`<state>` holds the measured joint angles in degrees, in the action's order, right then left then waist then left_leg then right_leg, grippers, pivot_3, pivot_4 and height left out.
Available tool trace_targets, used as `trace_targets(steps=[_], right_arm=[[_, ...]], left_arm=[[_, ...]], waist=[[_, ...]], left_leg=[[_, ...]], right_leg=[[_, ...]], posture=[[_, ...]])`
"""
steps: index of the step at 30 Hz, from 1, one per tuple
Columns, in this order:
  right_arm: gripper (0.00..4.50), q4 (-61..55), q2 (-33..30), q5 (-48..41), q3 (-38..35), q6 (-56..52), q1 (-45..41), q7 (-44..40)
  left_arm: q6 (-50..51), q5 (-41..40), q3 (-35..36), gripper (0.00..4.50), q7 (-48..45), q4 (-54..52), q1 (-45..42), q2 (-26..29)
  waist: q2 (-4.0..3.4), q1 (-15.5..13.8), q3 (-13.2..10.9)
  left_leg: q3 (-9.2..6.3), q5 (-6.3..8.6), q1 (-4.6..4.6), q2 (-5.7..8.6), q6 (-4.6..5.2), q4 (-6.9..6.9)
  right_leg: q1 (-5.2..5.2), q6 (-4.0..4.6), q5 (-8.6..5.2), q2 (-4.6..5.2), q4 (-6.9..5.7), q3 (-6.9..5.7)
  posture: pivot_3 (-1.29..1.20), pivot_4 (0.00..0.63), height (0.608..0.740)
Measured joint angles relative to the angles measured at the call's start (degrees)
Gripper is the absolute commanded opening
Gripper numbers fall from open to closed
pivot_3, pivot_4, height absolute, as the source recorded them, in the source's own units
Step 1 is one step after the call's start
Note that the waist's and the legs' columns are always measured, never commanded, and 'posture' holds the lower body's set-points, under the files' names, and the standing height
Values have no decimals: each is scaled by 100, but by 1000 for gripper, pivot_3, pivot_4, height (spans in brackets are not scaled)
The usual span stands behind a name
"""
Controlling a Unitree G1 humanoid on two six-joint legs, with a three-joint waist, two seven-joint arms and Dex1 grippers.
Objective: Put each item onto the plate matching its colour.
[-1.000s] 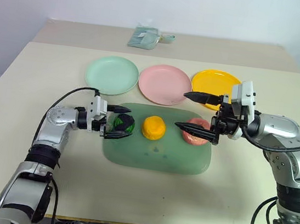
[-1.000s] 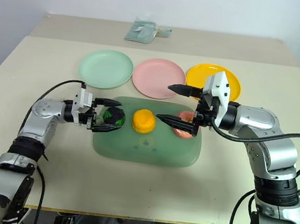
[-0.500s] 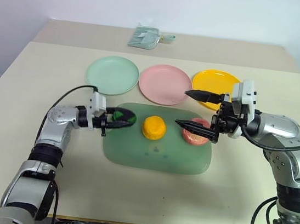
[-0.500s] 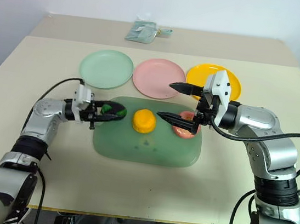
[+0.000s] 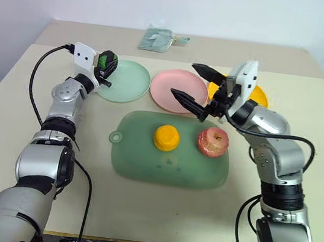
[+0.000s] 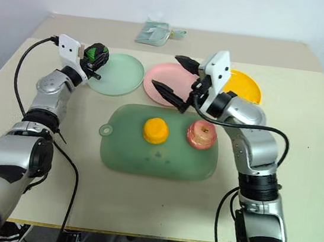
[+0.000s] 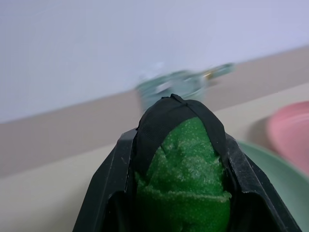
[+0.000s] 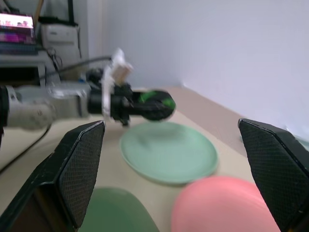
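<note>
The left tool (image 5: 106, 66) was clamped on the green-and-black ball (image 5: 104, 61), holding it in the air above the nine o'clock edge of the mint green plate (image 5: 122, 80). The ball was round, with no long axis to speak of; the left wrist view showed black fingers (image 7: 112, 180) closed against both sides of it. The right tool (image 5: 198, 85) stood wide apart and held nothing, hovering over the pink plate (image 5: 175, 89), its fingers pointing toward nine o'clock. The yellow-orange plate (image 5: 259, 98) lay at three o'clock of the pink one, partly hidden by the right arm. On the green mat (image 5: 169, 153), whose long axis ran from nine to three o'clock with its tab at nine, sat the orange-yellow fruit (image 5: 166, 137) and, at its three o'clock, the pinkish-red apple (image 5: 213, 142), stem dimple upward. A small dustpan (image 5: 158, 39) lay at the tabletop's (image 5: 26, 109) twelve o'clock edge.
</note>
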<state>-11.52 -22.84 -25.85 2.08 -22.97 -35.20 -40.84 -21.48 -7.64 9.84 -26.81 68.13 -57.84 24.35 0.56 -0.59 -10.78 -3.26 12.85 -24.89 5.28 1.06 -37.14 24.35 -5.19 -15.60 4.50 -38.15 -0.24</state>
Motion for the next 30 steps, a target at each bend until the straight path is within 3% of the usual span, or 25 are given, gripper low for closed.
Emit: trace_targets(steps=[3, 6, 10, 13, 17, 20, 26, 30], right_arm=[[4500, 32, 9, 82, -2, 90, 0, 32], [4500, 59, 8, 99, -7, 124, 3, 37], [4500, 94, -20, 187, -27, 226, 28, 39], [4500, 185, -90, 254, -30, 260, 85, -4], [4500, 192, -329, 247, -47, 238, 214, -248], [4500, 167, -412, 159, -70, 122, 271, -420], [4500, -363, -534, -154, 157, -631, 269, -595], [4500, -416, -520, 285, 913, -932, -52, -516]], left_arm=[[-15, 44, 42, 2681, 195, 204, -106, -45], [-26, 65, 58, 4053, 190, 281, -137, -102], [-209, 81, 56, 4053, -65, 276, -137, -111], [-233, -187, 126, 4053, -956, 11, -70, -131], [895, -1473, 235, 4053, -3431, -1908, 698, -139], [2032, -2087, 102, 4053, -4324, -3278, 1438, -2], [3229, -2328, -231, 4053, -5064, -5152, 2667, 910], [3719, -2483, -175, 4053, -5346, -5862, 3390, 1595]], waist=[[0, -9, 0], [0, -2, 0], [0, 7, 0], [0, 9, 0], [-1, 63, 0], [-1, 143, 0], [-3, 196, 0], [-6, 141, 0]], left_leg=[[0, 0, -2, 0, 0, -2], [0, 0, -2, 0, 0, -3], [0, 0, -2, 0, 0, -1], [0, 0, -4, 0, -1, -1], [2, -1, -6, -1, -3, -1], [-1, -2, -6, -6, -4, -1], [-3, -2, -5, -18, -3, 6], [-4, 1, -4, -15, 0, 3]], right_leg=[[1, 0, 0, 0, 0, -1], [1, -1, 0, -1, 0, 0], [2, -1, 0, -2, 0, 0], [2, -1, 0, -2, 0, 0], [0, 0, 0, 1, 6, 2], [1, 0, 0, -1, 4, 3], [10, 3, 0, -8, -1, 6], [9, 7, 1, -5, 1, 6]], posture=[[0, 150, 738], [0, 150, 738], [0, 150, 738], [0, 150, 738], [0, 150, 738], [0, 150, 738], [0, 150, 738], [0, 150, 738]])
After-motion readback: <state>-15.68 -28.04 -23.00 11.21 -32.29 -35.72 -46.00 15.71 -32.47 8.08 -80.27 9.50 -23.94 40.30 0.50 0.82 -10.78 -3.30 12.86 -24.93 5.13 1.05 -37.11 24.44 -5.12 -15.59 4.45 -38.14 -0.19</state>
